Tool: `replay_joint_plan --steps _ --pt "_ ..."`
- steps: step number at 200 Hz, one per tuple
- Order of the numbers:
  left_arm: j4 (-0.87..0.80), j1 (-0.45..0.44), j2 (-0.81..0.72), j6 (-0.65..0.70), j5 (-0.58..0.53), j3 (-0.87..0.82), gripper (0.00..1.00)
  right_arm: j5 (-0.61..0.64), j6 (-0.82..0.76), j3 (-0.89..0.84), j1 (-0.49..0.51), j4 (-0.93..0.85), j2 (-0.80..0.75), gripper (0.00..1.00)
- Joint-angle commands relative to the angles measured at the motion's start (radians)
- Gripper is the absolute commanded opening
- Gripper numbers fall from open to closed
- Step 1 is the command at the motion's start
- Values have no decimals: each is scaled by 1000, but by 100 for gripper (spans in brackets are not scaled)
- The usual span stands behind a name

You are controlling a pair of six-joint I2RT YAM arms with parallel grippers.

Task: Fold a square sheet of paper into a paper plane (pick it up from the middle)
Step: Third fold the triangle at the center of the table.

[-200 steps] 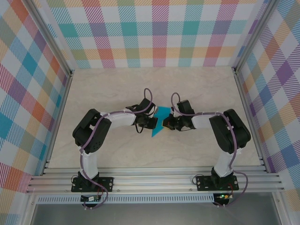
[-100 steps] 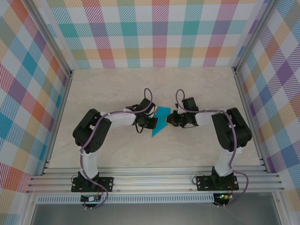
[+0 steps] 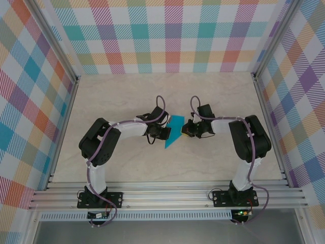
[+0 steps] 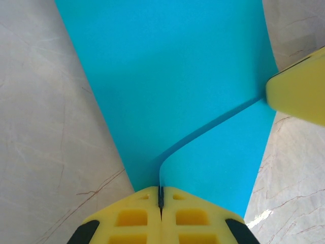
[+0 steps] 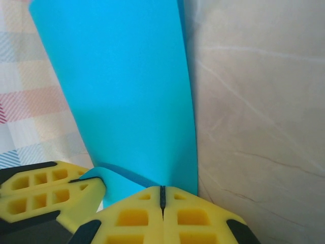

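Note:
The square sheet of paper [image 3: 174, 130] is teal and partly folded into a narrow slanted shape at the middle of the table. My left gripper [image 3: 166, 133] is at its left side and my right gripper [image 3: 186, 130] at its right. In the left wrist view the left gripper [image 4: 161, 197] is shut with a raised paper [image 4: 167, 76] edge running into its slit. A right fingertip [image 4: 299, 94] touches the far end of that edge. In the right wrist view the right gripper [image 5: 162, 197] is shut where the standing paper [image 5: 127, 91] comes down. The left fingers [image 5: 45, 193] are at the lower left.
The pale marbled table [image 3: 127, 96] is boxed in by plaid walls [image 3: 167, 35] at the back and both sides. Aluminium rails [image 3: 167, 195] run along the near edge over the arm bases. Bare tabletop lies all round the paper.
My right gripper has shifted a little right and away from the near edge, staying shut at the paper's right side. The left arm and its grip have stayed put.

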Motion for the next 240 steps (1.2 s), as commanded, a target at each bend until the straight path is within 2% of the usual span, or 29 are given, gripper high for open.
replay_joint_plan --steps 1,88,159,189,215,240 --pt "-110 9 88 16 -33 -38 0 -63 -36 34 -24 -13 -46 0" --pt "-111 9 90 16 -30 -40 0 -63 -42 8 -27 21 17 0" --pt "-115 9 92 21 -22 -40 0 27 -94 33 -26 -94 59 0" --pt "-117 9 91 22 -14 -43 0 39 -112 49 -26 -142 -14 1" --pt "-118 9 86 22 -10 -45 0 -13 -113 64 -23 -144 -87 1" --pt "-115 9 82 21 -9 -43 0 -95 -104 79 9 -114 -82 1"
